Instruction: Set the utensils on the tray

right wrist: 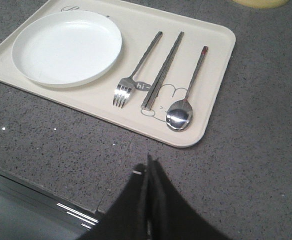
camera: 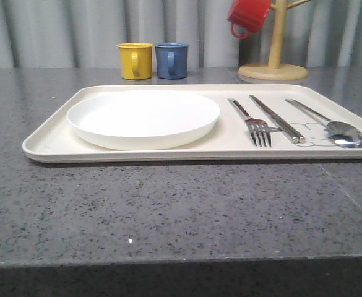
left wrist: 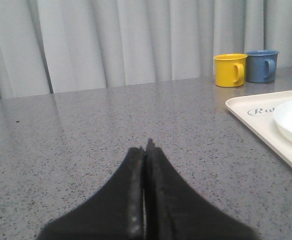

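Tray: a big cream tray lying flat on the gray table. It fills the middle of the front view from left to right.
Plate: a round white plate on the left part of the tray.
Fork: on the tray, just right of the plate. Its prongs point to the bottom of the front view.
Chopsticks: a long metal pair, on the tray between the fork and the spoon. They lie close beside the fork.
Spoon: on the tray, near the right edge of the front view. Its round bowl is at the low end.
Rabbit drawing: thin lines on the tray, under the chopstick ends and the spoon bowl.
Yellow cup: behind the tray, upper middle of the front view.
Blue cup: right beside the yellow cup.
Red cup: hangs on a wooden stand at the upper right.
Left gripper: black, low in the left wrist view. Its jaws are pressed together with nothing in them. It is over bare table, apart from the tray.
Right gripper: black, low in the right wrist view. Its jaws are pressed together and hold nothing. It is over the table, just off the tray edge.
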Available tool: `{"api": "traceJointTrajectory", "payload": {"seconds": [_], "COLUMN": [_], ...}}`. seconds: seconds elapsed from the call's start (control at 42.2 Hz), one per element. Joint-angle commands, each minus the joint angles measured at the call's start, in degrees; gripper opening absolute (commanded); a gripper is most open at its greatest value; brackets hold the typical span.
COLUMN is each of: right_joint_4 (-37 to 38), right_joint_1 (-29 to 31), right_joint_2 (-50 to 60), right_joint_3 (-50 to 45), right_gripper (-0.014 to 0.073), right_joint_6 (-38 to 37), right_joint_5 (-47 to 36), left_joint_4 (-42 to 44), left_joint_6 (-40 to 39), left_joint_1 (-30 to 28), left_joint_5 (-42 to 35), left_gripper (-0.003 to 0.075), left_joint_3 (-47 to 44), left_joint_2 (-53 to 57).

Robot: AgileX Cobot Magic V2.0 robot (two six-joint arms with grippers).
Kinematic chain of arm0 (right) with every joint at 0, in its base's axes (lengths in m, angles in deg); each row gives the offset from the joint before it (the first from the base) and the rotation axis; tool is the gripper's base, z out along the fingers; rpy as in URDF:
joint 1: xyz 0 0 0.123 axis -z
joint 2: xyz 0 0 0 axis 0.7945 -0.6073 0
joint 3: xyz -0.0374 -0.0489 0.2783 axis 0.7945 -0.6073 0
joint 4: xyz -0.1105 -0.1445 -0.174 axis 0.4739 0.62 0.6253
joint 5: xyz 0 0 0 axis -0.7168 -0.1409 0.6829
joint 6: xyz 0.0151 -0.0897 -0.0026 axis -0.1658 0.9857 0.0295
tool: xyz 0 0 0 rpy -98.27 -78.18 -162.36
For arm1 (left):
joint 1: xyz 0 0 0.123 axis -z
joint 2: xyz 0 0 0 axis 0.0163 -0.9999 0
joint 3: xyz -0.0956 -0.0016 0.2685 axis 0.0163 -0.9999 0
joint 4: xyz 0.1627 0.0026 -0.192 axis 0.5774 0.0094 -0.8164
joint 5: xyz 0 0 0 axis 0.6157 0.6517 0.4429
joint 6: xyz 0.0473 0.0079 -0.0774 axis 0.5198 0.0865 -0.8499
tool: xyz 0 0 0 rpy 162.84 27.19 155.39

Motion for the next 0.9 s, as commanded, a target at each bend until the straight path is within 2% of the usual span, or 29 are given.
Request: {"api": "traceJointTrajectory", "payload": {"seconds": [0.0, 0.427, 0.522, 0.593, 0.783, 0.877], "right_joint_4": [-0.59, -0.59, 0.37, 1.02, 0.93, 0.81], "right_joint_1": [0.0, 0.0, 0.66, 2.79, 6.66, 7.79], "right_joint_2": [-0.3, -0.3, 2.18, 5.19, 16.02, 21.8], "right_joint_3": [1.31, 1.31, -1.64, -5.82, -24.65, -33.7], "right_gripper": [-0.0066, -0.0066, -0.0066, -0.0066, -0.0066, -0.0066], "right_joint_6": [0.06, 0.06, 0.2, 0.21, 0.21, 0.21], "right_joint_5": [-3.74, -3.74, -7.12, -12.59, -37.64, -46.22], "left_joint_4": [-0.55, -0.55, -0.55, -0.55, -0.55, -0.55], "left_joint_6": [-0.2, -0.2, -0.2, -0.2, -0.2, -0.2], "left_joint_1": [-0.04, -0.04, -0.04, -0.04, -0.04, -0.04], "left_joint_5": [-4.73, -4.73, -4.73, -4.73, -4.73, -4.73], "left_gripper": [-0.002, -0.002, -0.002, -0.002, -0.002, -0.002], "left_joint_3": [-0.84, -0.84, -0.84, -0.84, -0.84, -0.84], "left_joint_2": [1.24, 1.24, 1.24, 1.24, 1.24, 1.24]}}
